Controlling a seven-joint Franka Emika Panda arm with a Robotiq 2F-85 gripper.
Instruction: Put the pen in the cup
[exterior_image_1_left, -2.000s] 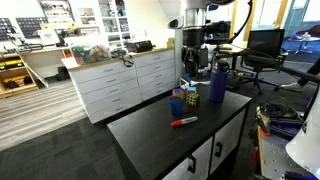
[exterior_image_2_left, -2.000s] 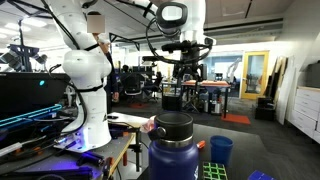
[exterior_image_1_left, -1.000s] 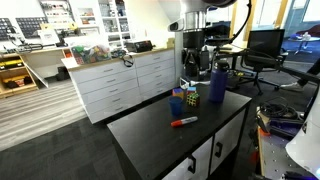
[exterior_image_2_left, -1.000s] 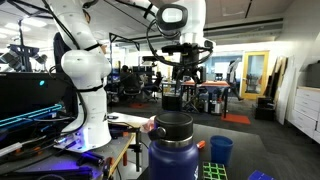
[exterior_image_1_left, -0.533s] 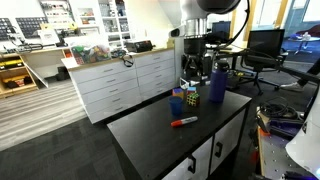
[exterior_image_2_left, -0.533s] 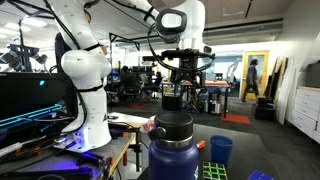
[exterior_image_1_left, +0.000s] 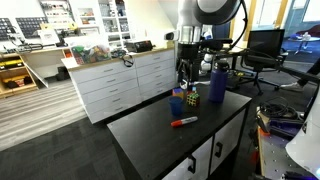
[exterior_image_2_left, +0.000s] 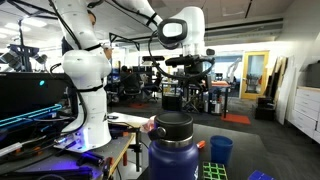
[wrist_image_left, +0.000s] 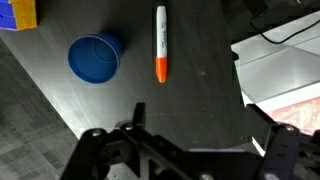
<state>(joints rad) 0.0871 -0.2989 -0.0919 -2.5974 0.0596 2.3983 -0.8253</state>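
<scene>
Lying flat on the dark tabletop (exterior_image_1_left: 150, 125), the pen (wrist_image_left: 160, 43) shows in the wrist view as a slim pale barrel with an orange-red end, and that end points toward the bottom of the frame. Nothing touches it. In an exterior view the pen (exterior_image_1_left: 183, 122) sits nearer the front edge than the other items. The cup (wrist_image_left: 95, 57), blue and upright with its mouth open to the camera, stands beside the pen with a clear gap between them. It appears in both exterior views (exterior_image_1_left: 177, 104) (exterior_image_2_left: 221, 150). Just beside the cup is a multicoloured puzzle cube (exterior_image_1_left: 190, 97), cut off at the top-left corner of the wrist view. A taller blue-purple bottle (exterior_image_1_left: 218, 83) stands farther back, and it fills the foreground in an exterior view (exterior_image_2_left: 172, 146). The end effector (wrist_image_left: 195, 135) hangs above the tabletop, well apart from the pen. Its fingers (wrist_image_left: 133, 120) are spread wide with nothing between them. The white arm (exterior_image_1_left: 196, 20) reaches down from above.
</scene>
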